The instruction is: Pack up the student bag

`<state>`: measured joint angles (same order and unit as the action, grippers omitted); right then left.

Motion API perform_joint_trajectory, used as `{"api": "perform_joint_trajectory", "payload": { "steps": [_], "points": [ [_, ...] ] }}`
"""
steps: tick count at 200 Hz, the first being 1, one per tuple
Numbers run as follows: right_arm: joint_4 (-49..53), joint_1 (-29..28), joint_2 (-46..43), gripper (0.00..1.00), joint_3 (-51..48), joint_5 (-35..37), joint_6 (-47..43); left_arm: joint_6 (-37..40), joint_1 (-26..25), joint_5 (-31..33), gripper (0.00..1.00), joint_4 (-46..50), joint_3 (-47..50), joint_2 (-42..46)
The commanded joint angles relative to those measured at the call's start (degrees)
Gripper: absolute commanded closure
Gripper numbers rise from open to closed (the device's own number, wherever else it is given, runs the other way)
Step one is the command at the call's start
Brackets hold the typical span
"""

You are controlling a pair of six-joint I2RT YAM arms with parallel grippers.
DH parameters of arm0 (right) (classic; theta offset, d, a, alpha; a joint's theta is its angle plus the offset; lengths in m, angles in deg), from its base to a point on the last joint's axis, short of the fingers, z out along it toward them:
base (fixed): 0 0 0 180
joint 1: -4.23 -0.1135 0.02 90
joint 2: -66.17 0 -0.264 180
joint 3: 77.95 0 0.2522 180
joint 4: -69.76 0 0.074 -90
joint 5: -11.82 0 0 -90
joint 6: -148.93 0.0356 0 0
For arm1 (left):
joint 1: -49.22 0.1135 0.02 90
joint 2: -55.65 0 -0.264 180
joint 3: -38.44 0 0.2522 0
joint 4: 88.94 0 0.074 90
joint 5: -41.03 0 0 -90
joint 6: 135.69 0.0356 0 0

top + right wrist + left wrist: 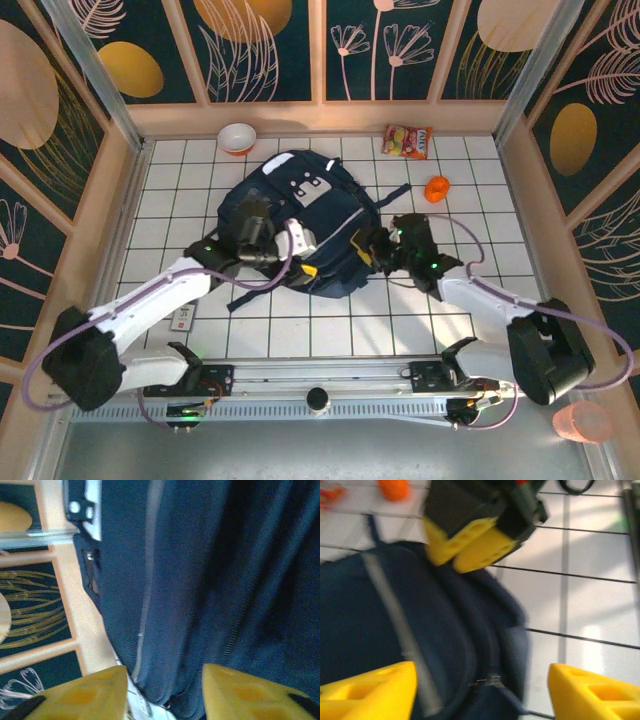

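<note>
The student bag (290, 205) is a navy backpack with a light grey buckle patch, lying flat in the middle of the tiled table. My left gripper (308, 266) is at the bag's near edge. In the left wrist view its yellow fingers (370, 690) stand wide apart, open, over the bag's (395, 630) zipper seam. My right gripper (367, 246) is at the bag's right edge, facing the left one. In the right wrist view its jaws (162, 695) are apart, with the bag's fabric edge (200, 580) lying between them, not pinched. The right gripper's fingers (470, 542) also show in the left wrist view.
A white and orange bowl (237, 137) stands at the back left and a snack packet (407, 141) at the back right. An orange object (437, 188) lies right of the bag. A small card-like item (183, 318) lies by the left arm. Wooden walls enclose the table.
</note>
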<state>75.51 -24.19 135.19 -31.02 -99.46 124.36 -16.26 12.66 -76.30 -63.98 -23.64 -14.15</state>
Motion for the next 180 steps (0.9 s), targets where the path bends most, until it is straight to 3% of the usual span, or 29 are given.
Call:
{"api": "perform_joint_trajectory", "payload": {
  "steps": [1,34,66,160,174,180],
  "points": [
    [16.9,3.0,-4.0,0.49,4.8,-3.1,-14.5,13.3,1.8,8.3,0.24,0.9,1.7,1.4],
    [22.5,5.1,-7.3,0.43,4.7,-4.8,-18.1,26.9,1.8,10.8,0.17,5.0,0.3,-3.5],
    [20.0,5.1,-9.0,0.41,2.8,-5.3,-16.1,33.7,1.3,9.7,0.16,4.7,0.2,-7.3],
    [17.6,5.1,-8.6,0.36,3.0,-5.2,-16.2,38.5,-1.1,15.0,0.13,-11.8,6.4,-15.6],
    [17.9,5.1,-8.8,0.36,3.3,-4.9,-16.8,37.2,-1.1,16.8,0.23,-13.1,5.5,-17.8],
    [18.1,5.1,-9.0,0.36,3.6,-4.7,-17.2,36.1,-1.1,16.8,0.40,-12.9,4.7,-18.2]
  ]
}}
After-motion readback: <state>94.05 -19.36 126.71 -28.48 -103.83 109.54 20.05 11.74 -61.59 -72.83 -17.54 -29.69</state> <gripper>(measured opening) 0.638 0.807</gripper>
